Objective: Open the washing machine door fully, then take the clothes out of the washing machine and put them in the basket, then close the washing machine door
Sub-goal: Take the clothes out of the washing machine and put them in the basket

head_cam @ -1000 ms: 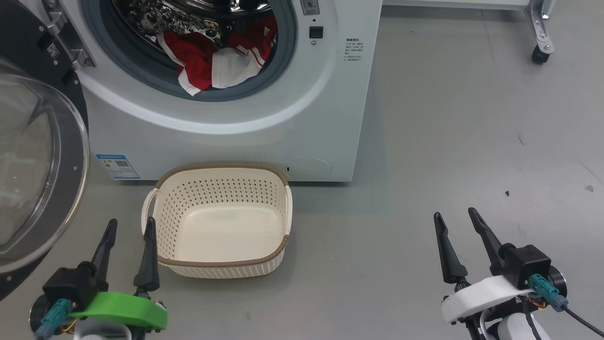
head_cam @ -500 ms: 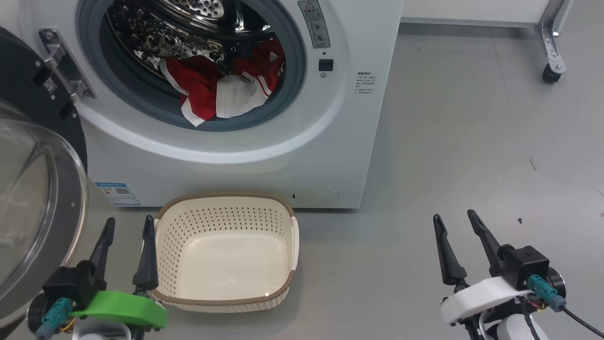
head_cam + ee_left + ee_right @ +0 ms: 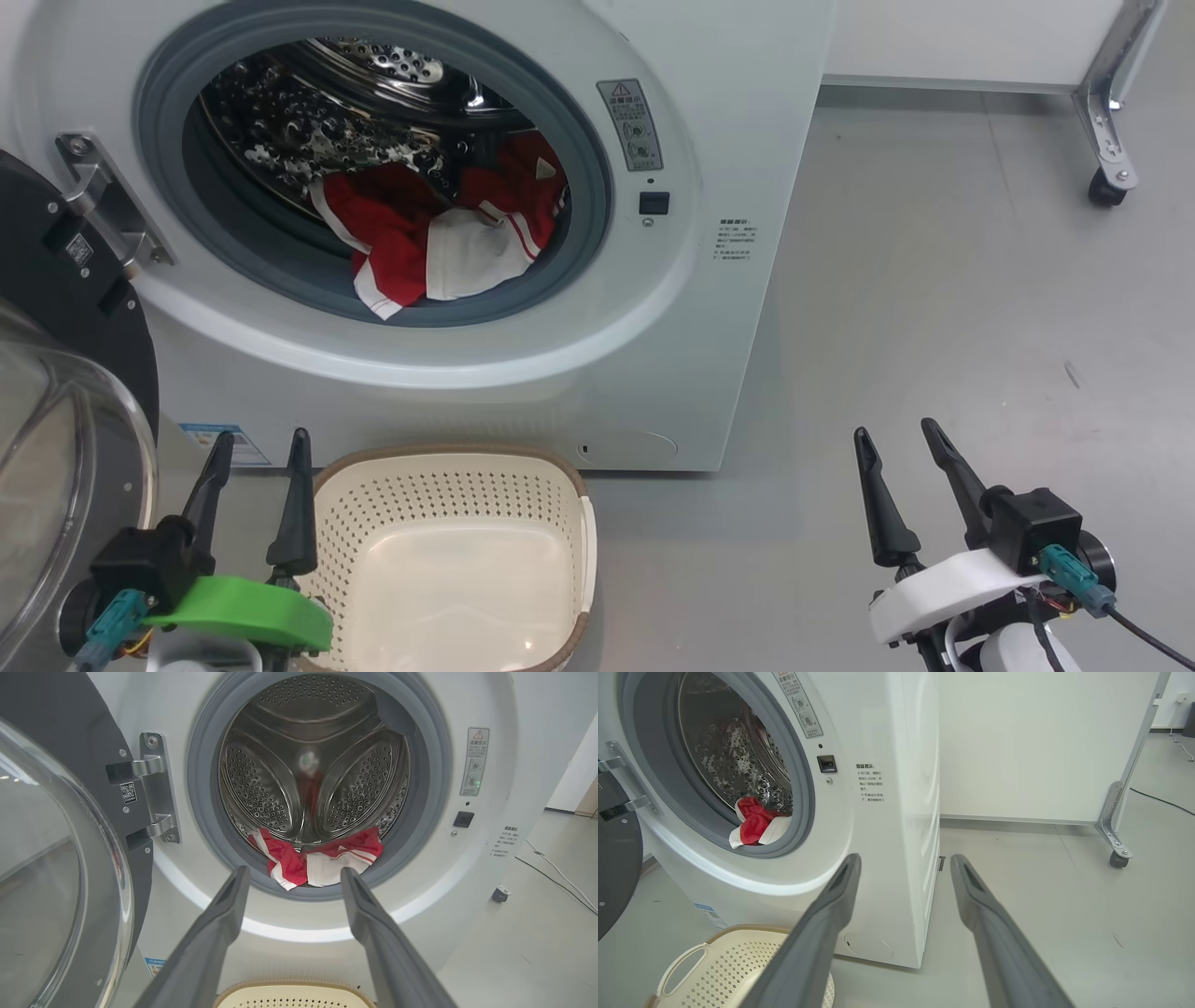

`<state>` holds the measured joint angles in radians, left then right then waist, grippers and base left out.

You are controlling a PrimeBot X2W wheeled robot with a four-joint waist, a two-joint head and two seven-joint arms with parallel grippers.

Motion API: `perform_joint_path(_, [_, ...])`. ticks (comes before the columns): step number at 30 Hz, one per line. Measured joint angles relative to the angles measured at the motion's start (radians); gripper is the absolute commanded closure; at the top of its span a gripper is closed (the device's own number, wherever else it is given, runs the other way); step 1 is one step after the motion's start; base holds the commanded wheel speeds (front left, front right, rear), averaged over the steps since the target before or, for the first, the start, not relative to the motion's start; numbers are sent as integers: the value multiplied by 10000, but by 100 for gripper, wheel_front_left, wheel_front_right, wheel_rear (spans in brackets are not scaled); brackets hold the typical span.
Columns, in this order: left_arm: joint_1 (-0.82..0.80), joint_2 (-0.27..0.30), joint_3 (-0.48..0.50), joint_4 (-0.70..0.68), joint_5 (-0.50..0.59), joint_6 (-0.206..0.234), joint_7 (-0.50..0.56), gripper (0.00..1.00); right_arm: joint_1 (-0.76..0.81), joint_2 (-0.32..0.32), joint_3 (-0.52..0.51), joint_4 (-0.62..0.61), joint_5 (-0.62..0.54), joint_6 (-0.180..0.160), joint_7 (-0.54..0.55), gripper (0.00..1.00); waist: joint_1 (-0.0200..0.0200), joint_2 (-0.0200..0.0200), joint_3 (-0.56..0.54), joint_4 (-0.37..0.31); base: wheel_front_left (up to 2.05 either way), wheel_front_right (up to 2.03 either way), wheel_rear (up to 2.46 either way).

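Observation:
The white washing machine stands ahead with its drum open. Its door is swung wide to the left, black rim and glass bowl facing me. Red clothes with a white panel lie at the drum's front lip; the same clothes show between the fingers in the left wrist view. The empty cream basket sits on the floor before the machine. My left gripper is open beside the basket's left rim. My right gripper is open over bare floor, well to the right. Neither holds anything.
Grey floor spreads to the right of the machine. A white panel on a metal leg with a caster stands at the back right. A cable runs along the floor far right.
I have driven forward, so the machine, drum opening and basket all sit lower in the picture. Both grippers stay open in the same places in the picture.

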<state>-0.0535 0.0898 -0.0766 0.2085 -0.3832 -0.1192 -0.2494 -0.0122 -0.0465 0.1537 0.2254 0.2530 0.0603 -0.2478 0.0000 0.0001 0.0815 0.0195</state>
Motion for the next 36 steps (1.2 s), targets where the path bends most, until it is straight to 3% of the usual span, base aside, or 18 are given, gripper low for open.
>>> perform_joint_path(15, [13, 2, -86, 44, 65, -4, 0, 0, 1, 10, 71, 94, 0, 90, -42, 0, 0, 0, -200, -86, 59, -59, 0])
perform_joint_path(36, [27, -6, -134, 54, 65, -4, 0, 0, 3, 12, 84, 107, -2, 90, -42, 0, 1, -1, -92, -109, 4, -4, 0])
